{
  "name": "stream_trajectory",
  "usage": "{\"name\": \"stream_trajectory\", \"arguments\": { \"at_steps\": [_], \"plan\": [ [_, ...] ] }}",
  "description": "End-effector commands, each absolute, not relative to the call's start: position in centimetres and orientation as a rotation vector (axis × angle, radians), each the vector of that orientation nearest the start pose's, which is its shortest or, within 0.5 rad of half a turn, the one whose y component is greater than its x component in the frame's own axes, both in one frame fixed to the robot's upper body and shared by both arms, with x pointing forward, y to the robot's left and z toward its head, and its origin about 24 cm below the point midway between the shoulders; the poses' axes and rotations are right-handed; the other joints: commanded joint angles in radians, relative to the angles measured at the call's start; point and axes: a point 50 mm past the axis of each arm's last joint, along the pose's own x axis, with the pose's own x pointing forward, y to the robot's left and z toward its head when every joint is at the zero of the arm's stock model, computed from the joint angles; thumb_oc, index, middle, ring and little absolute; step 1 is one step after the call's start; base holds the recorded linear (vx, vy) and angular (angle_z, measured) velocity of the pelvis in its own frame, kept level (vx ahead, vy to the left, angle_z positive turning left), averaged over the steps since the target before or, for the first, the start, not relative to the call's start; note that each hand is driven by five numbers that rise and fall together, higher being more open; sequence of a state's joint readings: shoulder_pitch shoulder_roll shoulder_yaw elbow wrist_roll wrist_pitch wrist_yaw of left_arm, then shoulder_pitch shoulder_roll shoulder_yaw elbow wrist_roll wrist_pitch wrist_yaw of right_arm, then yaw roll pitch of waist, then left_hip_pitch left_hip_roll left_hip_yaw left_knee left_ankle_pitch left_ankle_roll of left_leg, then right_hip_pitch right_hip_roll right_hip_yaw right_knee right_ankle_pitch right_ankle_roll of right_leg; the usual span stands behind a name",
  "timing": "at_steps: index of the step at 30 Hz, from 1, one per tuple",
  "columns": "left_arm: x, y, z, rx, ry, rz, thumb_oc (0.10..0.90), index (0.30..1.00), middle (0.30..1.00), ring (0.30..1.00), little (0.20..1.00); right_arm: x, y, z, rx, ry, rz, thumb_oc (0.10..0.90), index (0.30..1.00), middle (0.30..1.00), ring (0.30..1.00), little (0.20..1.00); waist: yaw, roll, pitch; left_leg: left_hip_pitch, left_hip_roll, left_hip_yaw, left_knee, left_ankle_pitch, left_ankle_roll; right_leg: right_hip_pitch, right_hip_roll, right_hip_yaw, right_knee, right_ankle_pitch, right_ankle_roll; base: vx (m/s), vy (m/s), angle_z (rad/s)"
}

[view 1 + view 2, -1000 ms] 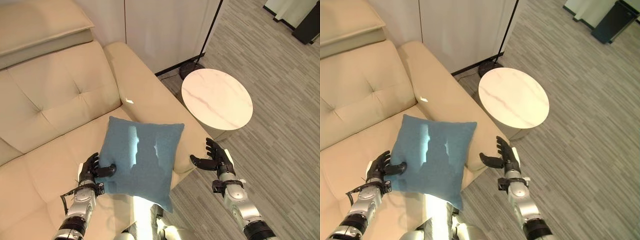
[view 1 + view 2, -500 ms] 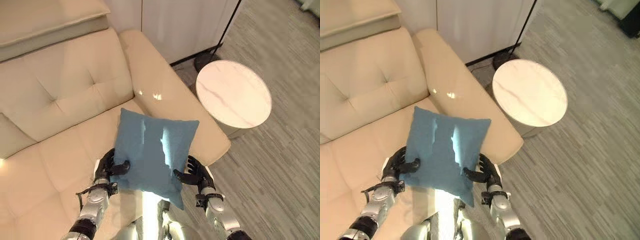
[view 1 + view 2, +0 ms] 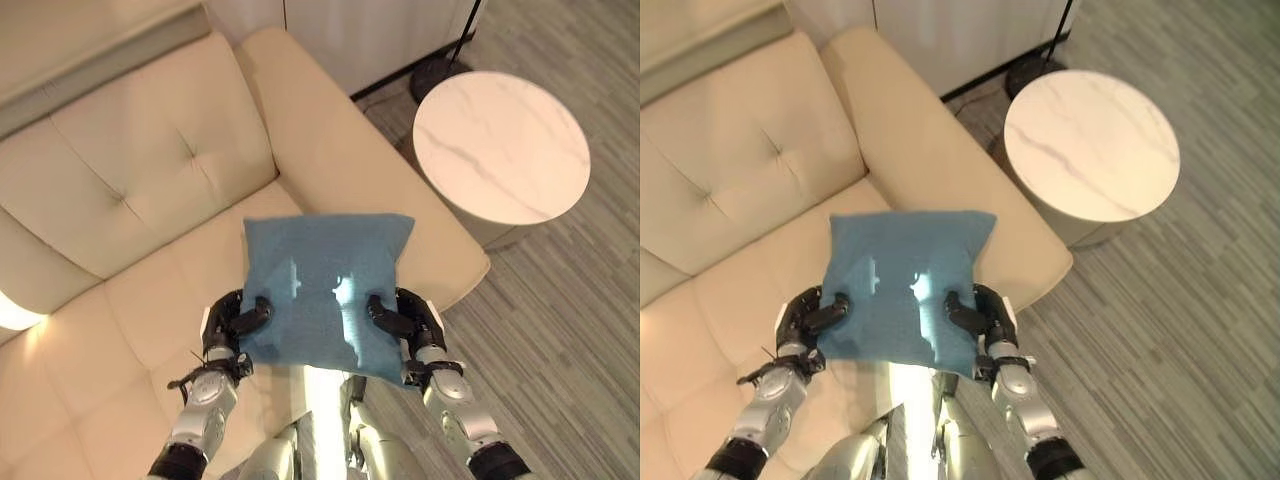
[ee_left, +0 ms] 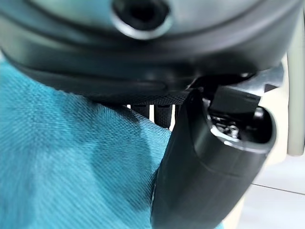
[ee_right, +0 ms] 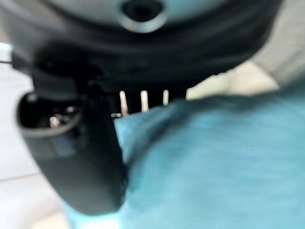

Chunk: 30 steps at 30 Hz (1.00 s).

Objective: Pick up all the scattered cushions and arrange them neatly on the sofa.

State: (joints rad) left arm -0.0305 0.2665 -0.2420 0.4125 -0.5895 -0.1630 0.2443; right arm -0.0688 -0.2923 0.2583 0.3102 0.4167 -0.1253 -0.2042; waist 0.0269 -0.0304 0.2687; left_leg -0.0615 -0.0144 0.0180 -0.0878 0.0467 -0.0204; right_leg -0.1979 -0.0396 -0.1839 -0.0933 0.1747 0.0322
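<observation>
Since a second ago our right hand (image 3: 412,320) has come in from open air to clamp the one blue cushion's (image 3: 322,286) right edge, so both hands now carry it. Our left hand (image 3: 233,321) grips the left edge, fingers (image 4: 162,112) curled under the fabric and thumb on top. The cushion hangs flat above the beige sofa (image 3: 140,180) seat, by the armrest. One round white side table (image 3: 500,145) stands beside the sofa. We can read no writing anywhere.
</observation>
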Motion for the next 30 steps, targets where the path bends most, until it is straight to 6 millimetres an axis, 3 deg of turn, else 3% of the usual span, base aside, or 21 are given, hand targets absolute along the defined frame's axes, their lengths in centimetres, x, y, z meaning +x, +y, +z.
{"name": "stream_trajectory", "arguments": {
  "at_steps": [1,4,11,12,14,15,17,20,25,28,30],
  "plan": [
    [26.2,15.0,0.0,-0.328,0.134,0.009,0.400,0.300,0.300,0.300,0.300,25.9,-15.2,1.1,0.208,0.065,0.012,0.400,0.300,0.300,0.300,0.300,-0.009,-0.012,-0.096,-0.054,0.040,-0.025,0.043,-0.037,-0.048,0.046,-0.069,0.003,0.034,-0.119,0.100,0.07,-0.203,0.08],
    [25.1,14.8,-1.1,-0.350,0.187,-0.010,0.400,0.300,0.300,0.300,0.300,25.2,-16.4,1.0,0.198,0.065,-0.004,0.400,0.300,0.300,0.300,0.300,-0.010,0.013,-0.096,-0.050,0.061,-0.057,0.058,-0.024,-0.069,0.076,-0.049,-0.015,0.052,-0.159,0.080,-0.03,-0.200,0.13],
    [24.2,14.5,-1.4,-0.374,0.201,-0.031,0.400,0.300,0.300,0.300,0.300,24.2,-17.4,1.0,0.177,0.052,-0.028,0.400,0.300,0.300,0.300,0.300,-0.009,0.036,-0.095,-0.143,0.062,-0.094,0.129,0.011,-0.096,0.100,-0.032,-0.066,0.008,-0.178,0.060,-0.08,-0.107,0.46],
    [24.2,14.4,-1.4,-0.376,0.202,-0.030,0.400,0.300,0.300,0.300,0.300,24.2,-17.6,1.0,0.176,0.050,-0.037,0.400,0.300,0.300,0.300,0.300,-0.013,0.037,-0.094,-0.157,0.064,-0.070,0.143,0.012,-0.096,0.100,-0.039,-0.082,0.008,-0.180,0.060,-0.20,-0.058,0.28],
    [24.1,14.0,-1.4,-0.384,0.195,-0.042,0.400,0.300,0.300,0.300,0.300,24.2,-17.8,1.2,0.187,0.039,-0.057,0.400,0.300,0.300,0.300,0.300,-0.031,0.038,-0.094,-0.157,0.098,0.076,0.171,0.001,-0.078,0.110,-0.061,-0.132,0.006,-0.176,0.060,-0.08,-0.033,0.99],
    [24.0,13.8,-1.5,-0.387,0.198,-0.048,0.400,0.300,0.300,0.300,0.300,24.1,-18.0,1.4,0.188,0.026,-0.073,0.400,0.300,0.300,0.300,0.300,-0.049,0.040,-0.104,-0.124,0.127,0.181,0.177,-0.030,-0.085,0.134,-0.066,-0.160,0.006,-0.194,0.069,0.05,-0.013,1.44],
    [24.0,13.7,-1.5,-0.389,0.194,-0.058,0.400,0.300,0.300,0.300,0.300,24.1,-18.5,1.6,0.185,0.017,-0.094,0.400,0.300,0.300,0.300,0.300,-0.074,0.045,-0.123,-0.080,0.158,0.307,0.151,-0.029,-0.087,0.153,-0.084,-0.215,0.010,-0.191,0.077,0.08,0.076,0.98],
    [23.5,13.9,-1.8,-0.375,0.212,-0.056,0.400,0.300,0.300,0.300,0.300,24.0,-18.4,1.5,0.178,0.028,-0.093,0.400,0.300,0.300,0.300,0.300,-0.073,0.044,-0.135,-0.052,0.148,0.304,0.132,-0.033,-0.081,0.177,-0.092,-0.229,0.011,-0.185,0.083,0.09,0.116,1.05],
    [22.3,15.0,-2.5,-0.359,0.244,-0.022,0.400,0.300,0.300,0.300,0.300,23.9,-17.8,1.2,0.193,0.045,-0.076,0.400,0.300,0.300,0.300,0.300,-0.047,0.020,-0.166,0.020,0.102,0.259,0.052,-0.047,-0.051,0.219,-0.108,-0.227,0.029,-0.182,0.100,0.07,0.167,0.08],
    [22.4,15.4,-2.2,-0.341,0.237,-0.013,0.400,0.300,0.300,0.300,0.300,24.1,-17.2,1.3,0.201,0.042,-0.060,0.400,0.300,0.300,0.300,0.300,-0.032,0.010,-0.168,0.042,0.075,0.232,0.036,-0.060,-0.025,0.208,-0.126,-0.208,0.106,-0.199,0.107,0.02,0.150,0.11],
    [22.9,15.5,-1.9,-0.319,0.220,-0.017,0.400,0.300,0.300,0.300,0.300,24.4,-16.9,1.8,0.205,0.021,-0.054,0.400,0.300,0.300,0.300,0.300,-0.038,0.001,-0.155,0.035,0.058,0.221,0.042,-0.051,-0.004,0.166,-0.133,-0.159,0.172,-0.195,0.100,-0.07,0.117,0.08]
  ]
}}
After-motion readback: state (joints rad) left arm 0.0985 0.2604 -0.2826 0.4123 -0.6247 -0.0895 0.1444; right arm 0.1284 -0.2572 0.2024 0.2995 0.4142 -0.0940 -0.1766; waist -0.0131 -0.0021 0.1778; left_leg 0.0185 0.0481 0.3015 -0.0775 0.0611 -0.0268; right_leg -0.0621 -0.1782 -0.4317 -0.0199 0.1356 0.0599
